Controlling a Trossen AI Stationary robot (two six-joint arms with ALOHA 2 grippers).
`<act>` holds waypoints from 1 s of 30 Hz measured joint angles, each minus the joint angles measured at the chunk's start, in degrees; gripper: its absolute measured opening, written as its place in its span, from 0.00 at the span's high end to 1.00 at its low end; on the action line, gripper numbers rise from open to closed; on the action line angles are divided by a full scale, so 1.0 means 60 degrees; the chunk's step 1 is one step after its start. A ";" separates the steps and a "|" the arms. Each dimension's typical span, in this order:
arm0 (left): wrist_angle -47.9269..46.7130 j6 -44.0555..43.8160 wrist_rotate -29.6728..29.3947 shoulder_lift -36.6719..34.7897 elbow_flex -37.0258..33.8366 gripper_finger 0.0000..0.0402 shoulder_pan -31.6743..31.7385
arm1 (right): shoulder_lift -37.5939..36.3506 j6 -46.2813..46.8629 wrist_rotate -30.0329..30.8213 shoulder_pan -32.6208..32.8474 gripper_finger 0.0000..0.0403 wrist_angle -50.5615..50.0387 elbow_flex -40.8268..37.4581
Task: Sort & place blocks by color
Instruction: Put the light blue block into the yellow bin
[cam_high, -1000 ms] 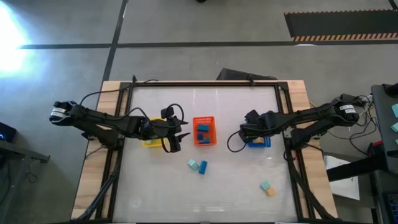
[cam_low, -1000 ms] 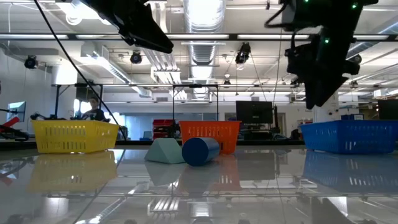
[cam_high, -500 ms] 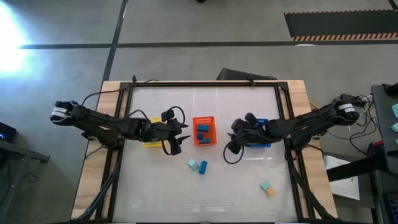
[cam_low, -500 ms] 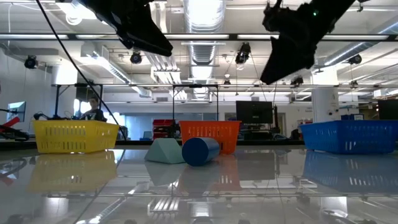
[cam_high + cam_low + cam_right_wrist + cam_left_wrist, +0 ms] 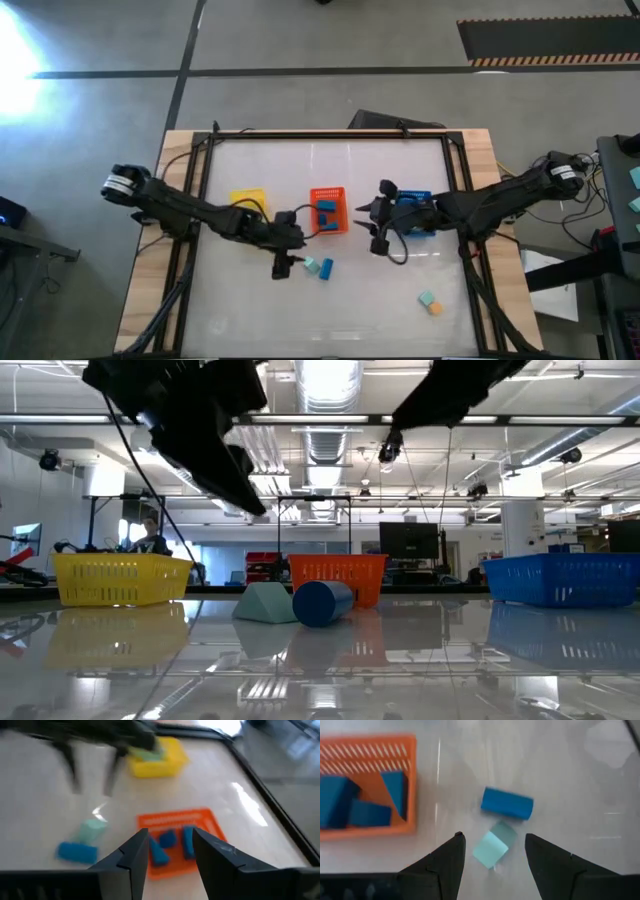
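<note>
A pale teal block (image 5: 490, 849) and a medium blue round bar (image 5: 507, 804) lie side by side on the glossy table near its middle (image 5: 310, 264). My left gripper (image 5: 494, 835) is open and hovers above them; the teal block shows between its fingers, untouched. In the high view this gripper (image 5: 283, 264) stands just left of the pair. My right gripper (image 5: 170, 831) is open and hangs in the air beside the orange basket (image 5: 328, 210), on its right, holding nothing. A teal block (image 5: 426, 298) and an orange block (image 5: 435, 309) rest near the right near corner.
The orange basket (image 5: 175, 842) holds several blue blocks. The yellow basket (image 5: 156, 754) holds a teal block. The blue basket (image 5: 416, 216) sits under my right arm. Black frame rails run along the table's edges. The low view shows all three baskets in a row behind the two blocks (image 5: 295, 603).
My left gripper has moved from beside the yellow basket toward the table's near edge, coming down over the teal and blue blocks. My right gripper has swung from above the blue basket leftward toward the orange basket. No block has moved.
</note>
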 joint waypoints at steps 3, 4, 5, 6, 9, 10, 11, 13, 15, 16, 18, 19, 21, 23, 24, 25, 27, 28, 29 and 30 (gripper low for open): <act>-0.0055 -0.0434 0.0217 0.0446 0.0036 0.53 0.0003 | -0.0344 -0.1115 -0.1302 0.0000 0.66 0.0105 -0.0012; -0.0075 -0.0451 0.0409 0.0549 0.0048 0.53 0.0002 | -0.0448 -0.1349 -0.1684 0.0000 0.66 0.0134 -0.0043; -0.0085 -0.0451 0.0552 0.0636 0.0065 0.53 -0.0001 | -0.0539 -0.1538 -0.2023 0.0000 0.67 0.0215 -0.0100; -0.0059 -0.0424 0.0654 0.0705 0.0094 0.53 -0.0005 | -0.0629 -0.1639 -0.2284 0.0000 0.67 0.0376 -0.0175; -0.0036 -0.0191 0.0686 0.0811 0.0115 0.53 -0.0013 | -0.0877 -0.1924 -0.2703 0.0000 0.69 0.0762 -0.0430; -0.0028 -0.0076 0.0688 0.0826 0.0120 0.53 -0.0013 | -0.0943 -0.1985 -0.2742 0.0000 0.69 0.0805 -0.0491; -0.0034 0.0071 0.0688 0.0829 0.0120 0.53 -0.0013 | -0.0992 -0.2013 -0.2746 0.0000 0.70 0.0797 -0.0547; 0.0050 0.0297 0.0688 0.0829 0.0120 0.53 -0.0005 | -0.1031 -0.2012 -0.2743 0.0000 0.71 0.0793 -0.0629; 0.0244 0.0550 0.0688 0.0829 0.0115 0.53 -0.0005 | -0.1057 -0.1993 -0.2741 0.0000 0.71 0.0781 -0.0724; 0.0446 0.0635 0.0688 0.0829 0.0099 0.53 -0.0005 | -0.1057 -0.1990 -0.2743 0.0000 0.72 0.0799 -0.0760; 0.0721 0.0882 0.0689 0.0829 0.0071 0.53 -0.0005 | -0.1057 -0.1989 -0.2743 0.0000 0.73 0.0851 -0.0848; 0.0755 0.1041 0.0692 0.0829 0.0059 0.53 -0.0005 | -0.1057 -0.1985 -0.2743 0.0000 0.73 0.0851 -0.0901; 0.0735 0.1230 0.0693 0.0829 0.0033 0.53 -0.0005 | -0.1039 -0.1933 -0.2747 0.0000 0.74 0.0865 -0.0971; 0.0745 0.1352 0.0695 0.0829 0.0029 0.53 -0.0005 | -0.1039 -0.1909 -0.2743 0.0000 0.74 0.0888 -0.1057; 0.0753 0.1373 0.0700 0.0836 0.0026 0.53 -0.0005 | -0.1039 -0.1909 -0.2743 0.0000 0.74 0.0984 -0.1105; 0.0816 0.1366 0.0711 0.0902 0.0026 0.53 -0.0005 | -0.1039 -0.1906 -0.2743 0.0000 0.75 0.1056 -0.1139; 0.0940 0.1331 0.0777 0.1085 0.0029 0.53 -0.0005 | -0.1039 -0.1898 -0.2743 0.0000 0.75 0.1073 -0.1162; 0.1086 0.1328 0.0841 0.1228 0.0032 0.53 -0.0005 | -0.1039 -0.1898 -0.2743 0.0000 0.75 0.1076 -0.1166; 0.1247 0.1329 0.0931 0.1396 0.0072 0.53 -0.0005 | -0.1039 -0.1897 -0.2743 0.0000 0.75 0.1100 -0.1169; 0.1352 0.1329 0.0993 0.1549 0.0115 0.53 -0.0005 | -0.1039 -0.1894 -0.2743 0.0000 0.75 0.1105 -0.1176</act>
